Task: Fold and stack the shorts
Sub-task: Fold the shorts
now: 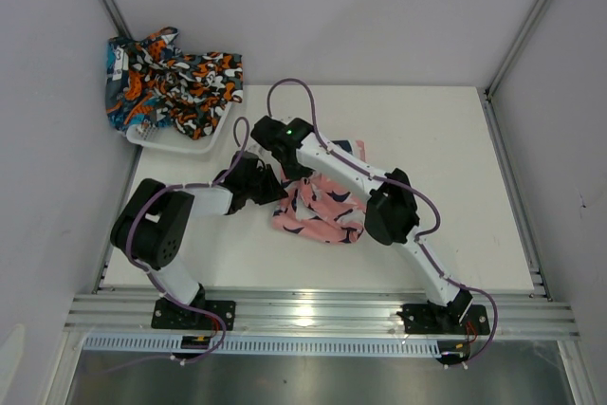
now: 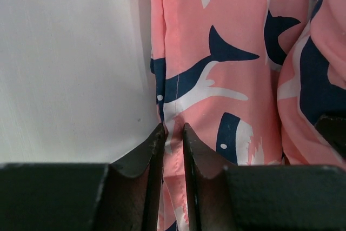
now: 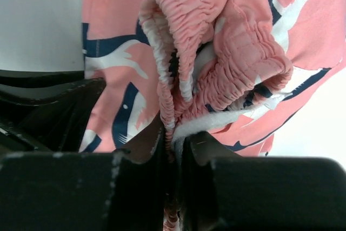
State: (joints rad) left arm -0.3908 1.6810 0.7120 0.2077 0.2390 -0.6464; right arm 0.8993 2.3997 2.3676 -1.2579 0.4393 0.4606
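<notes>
Pink shorts [image 1: 318, 208]: bunched on the table [image 1: 455, 187], well right of the white basket [image 1: 180, 144].
Left gripper [image 2: 173, 133]: pinching a fabric edge, likely to spread it.
Right gripper [image 3: 173, 133]: nipping the elastic waistband [image 3: 238, 74], probably to pull it flat.
Other shorts [image 1: 175, 78]: heaped on the basket, unfolded.

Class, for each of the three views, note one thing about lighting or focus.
Top external: glare on the metal rail at the bottom. Left wrist: pink shorts sharp, dark jaws in the foreground soft. Right wrist: elastic waistband crisp, near jaws dark and blurred.
</notes>
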